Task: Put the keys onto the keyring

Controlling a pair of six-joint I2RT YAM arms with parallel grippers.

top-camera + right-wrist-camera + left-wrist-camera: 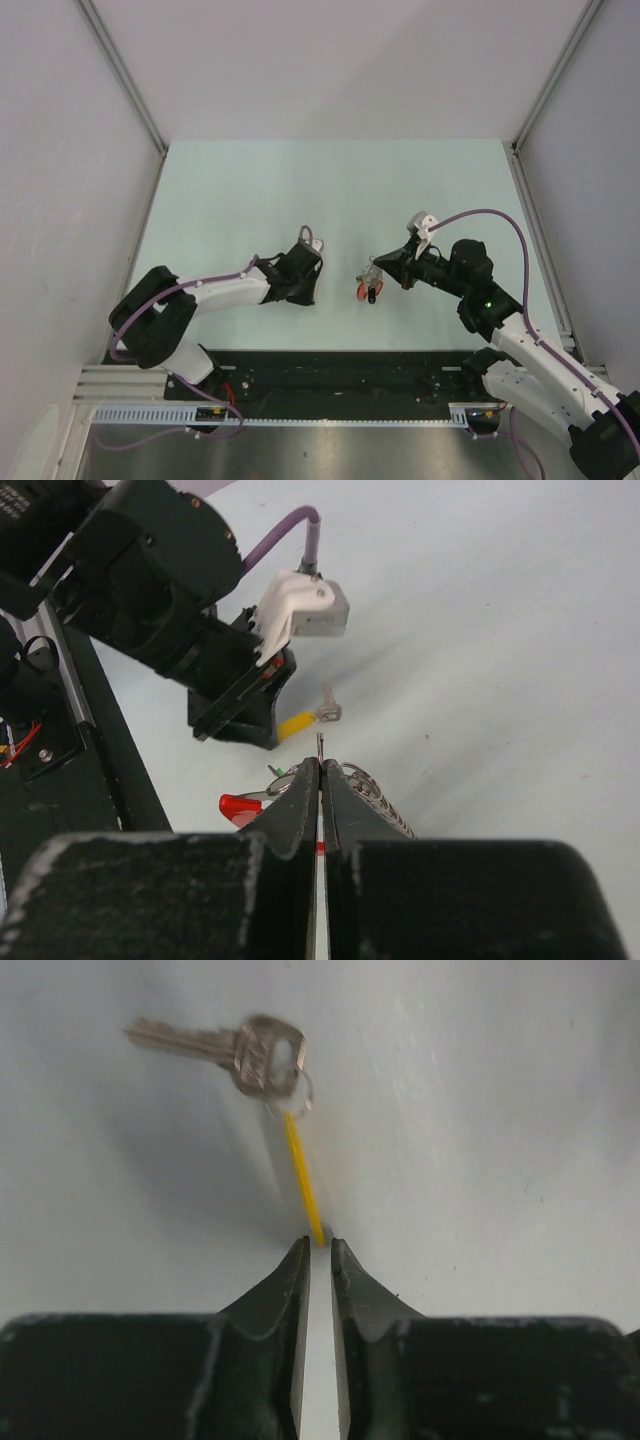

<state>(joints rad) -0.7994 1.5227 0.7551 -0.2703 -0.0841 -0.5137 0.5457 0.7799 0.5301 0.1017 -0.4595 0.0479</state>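
Note:
In the left wrist view my left gripper (319, 1243) is slightly open at the tip of a thin yellow tag (300, 1175). The tag leads through a small ring to a silver key (245, 1048) that lies on the table. My right gripper (320, 763) is shut on the wire of the keyring (320, 744). A red tag (240, 807), a bit of green (283, 772) and a ridged metal coil (382, 800) hang at its sides. From above, the left gripper (303, 288) and the right gripper (376, 268) face each other a short way apart, with the red piece (367, 291) below the right tips.
The pale green table (250, 190) is bounded by white walls and metal posts (125, 75) on both sides. A black base rail (340, 375) runs along the near edge. A purple cable (490, 215) arcs over the right arm.

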